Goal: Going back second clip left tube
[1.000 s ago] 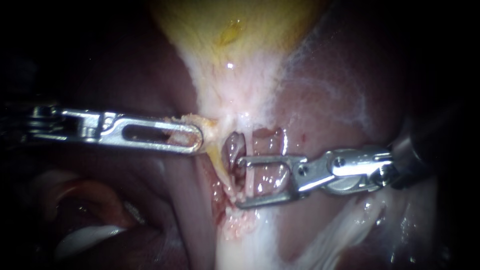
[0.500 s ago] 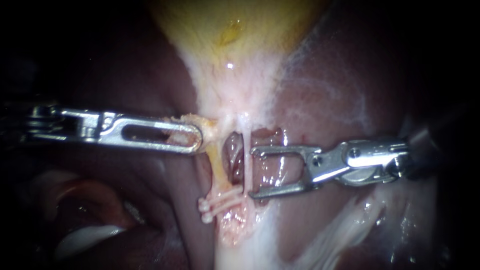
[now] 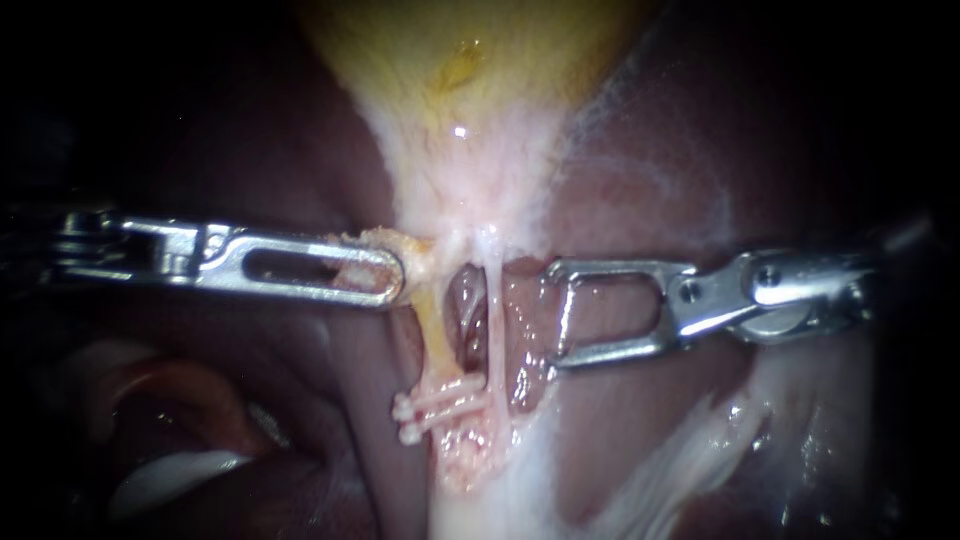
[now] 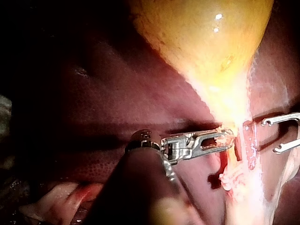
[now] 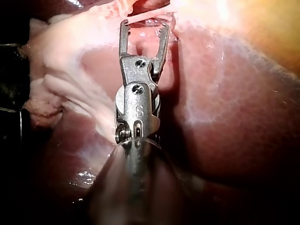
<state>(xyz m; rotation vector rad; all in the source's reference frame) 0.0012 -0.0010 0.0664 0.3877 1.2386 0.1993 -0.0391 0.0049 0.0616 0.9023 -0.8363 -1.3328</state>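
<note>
The liver (image 3: 650, 170) forms the dark red bed. The yellow gallbladder (image 3: 470, 70) tapers down to a pale neck. The left instrument (image 3: 385, 272) has its jaws closed, pinching fatty tissue at the gallbladder neck. The right instrument (image 3: 553, 315) has its jaws spread wide and empty, tips just beside the tube (image 3: 493, 310), not touching. The tube runs upright below the neck. Two white clips (image 3: 440, 408) lie side by side across its lower end, long axis near crosswise, knobbed ends toward the left instrument's side.

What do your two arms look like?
Both are shiny silver metal on dark shafts. My left instrument has flat jaws with a long slot through them. My right instrument has two thin jaws with hooked tips and small round screws at the hinge.
</note>
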